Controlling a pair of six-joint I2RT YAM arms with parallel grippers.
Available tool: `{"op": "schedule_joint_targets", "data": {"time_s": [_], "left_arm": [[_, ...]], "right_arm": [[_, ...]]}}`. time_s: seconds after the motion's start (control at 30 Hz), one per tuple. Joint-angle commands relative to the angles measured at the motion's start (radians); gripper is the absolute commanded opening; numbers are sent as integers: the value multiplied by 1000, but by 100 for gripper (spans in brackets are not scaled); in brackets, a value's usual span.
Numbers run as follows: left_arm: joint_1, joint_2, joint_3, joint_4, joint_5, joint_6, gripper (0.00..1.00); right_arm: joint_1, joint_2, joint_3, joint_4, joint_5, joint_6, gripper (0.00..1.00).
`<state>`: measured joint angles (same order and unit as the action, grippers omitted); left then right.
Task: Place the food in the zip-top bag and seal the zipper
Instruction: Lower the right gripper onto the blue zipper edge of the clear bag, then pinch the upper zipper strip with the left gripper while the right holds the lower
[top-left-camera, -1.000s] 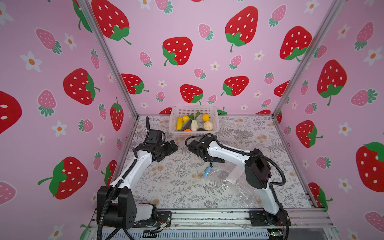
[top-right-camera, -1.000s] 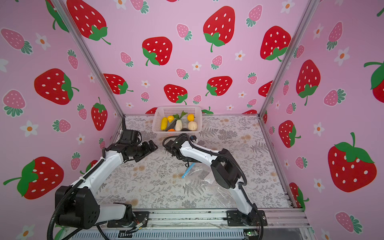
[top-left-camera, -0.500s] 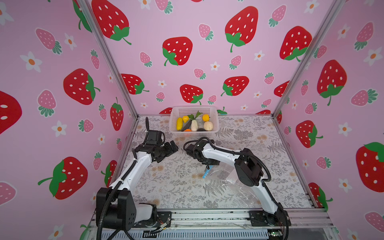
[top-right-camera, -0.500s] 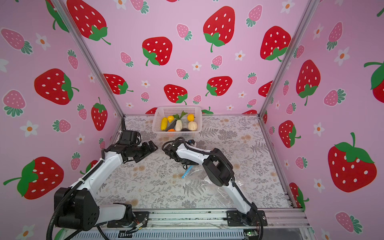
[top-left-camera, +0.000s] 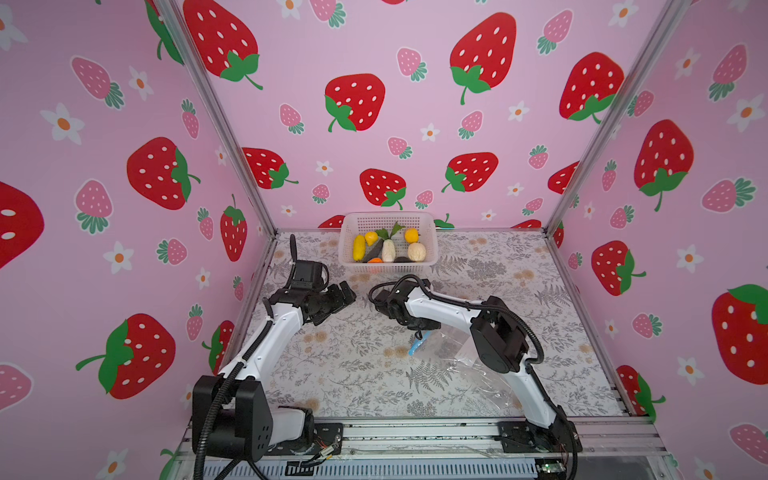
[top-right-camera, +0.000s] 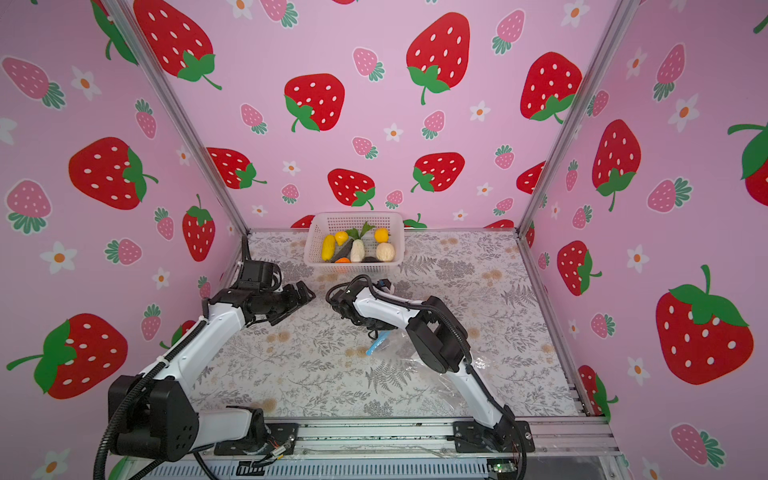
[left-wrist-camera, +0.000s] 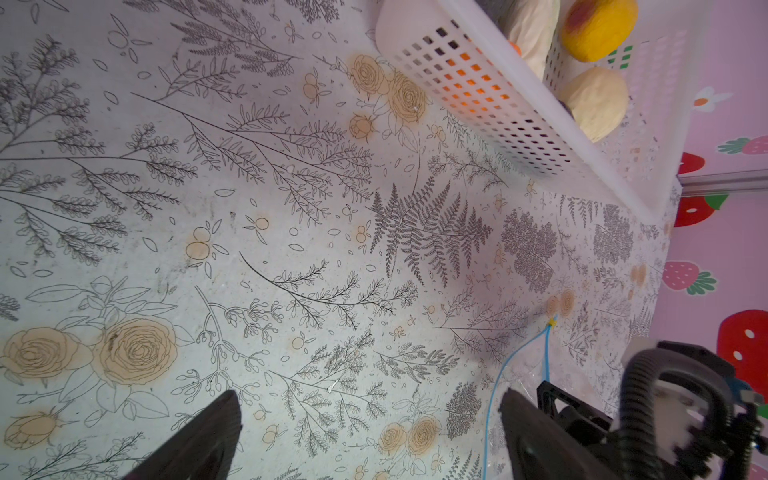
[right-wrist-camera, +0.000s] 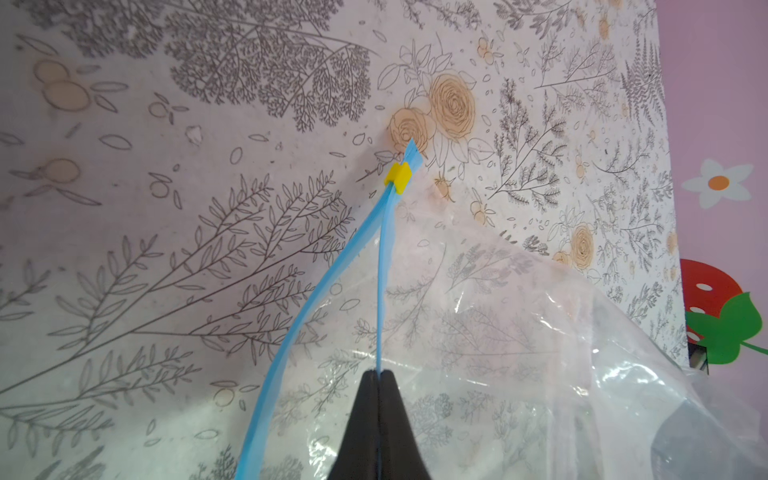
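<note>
The right gripper (right-wrist-camera: 379, 376) is pinched tight on one light-blue lip of the zipper (right-wrist-camera: 322, 293). The other lip bows away, and both meet at the yellow slider (right-wrist-camera: 398, 178). The zip-top bag (top-left-camera: 465, 374) lies crumpled toward the desk's (top-left-camera: 353, 374) front right. The left gripper (left-wrist-camera: 370, 405) hangs with jaws wide above bare desk. The food (top-left-camera: 388, 250) sits in the white basket (top-left-camera: 388, 217) at the middle of the back edge.
</note>
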<state>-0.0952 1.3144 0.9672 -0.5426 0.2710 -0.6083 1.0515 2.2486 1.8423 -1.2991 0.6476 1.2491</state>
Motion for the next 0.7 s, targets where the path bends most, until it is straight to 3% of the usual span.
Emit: {"op": "schedule_joint_targets", "data": {"time_s": [0.0,0.13,0.3,0.43,0.5,0.67], "left_arm": [[3,-6,-21,13,5,-19,99],[-2,-1,-33,45,27,-36,99],[-25,24,-25,69,43,-51,99],[-62,57,-12,89,47,-72,99],[-92,75,-12,116,45,-89,99],[-213,140,12,202,65,-102,99]], "right_arm": [[-2,-85,-6,-29,114,-39,0],[-1,-153,-51,-1,252,-152,0],[33,-336,-300,280,460,-462,0],[33,-533,-524,669,350,-804,0],[25,-622,-615,806,288,-898,0],[-14,-700,-699,863,198,-863,0]]}}
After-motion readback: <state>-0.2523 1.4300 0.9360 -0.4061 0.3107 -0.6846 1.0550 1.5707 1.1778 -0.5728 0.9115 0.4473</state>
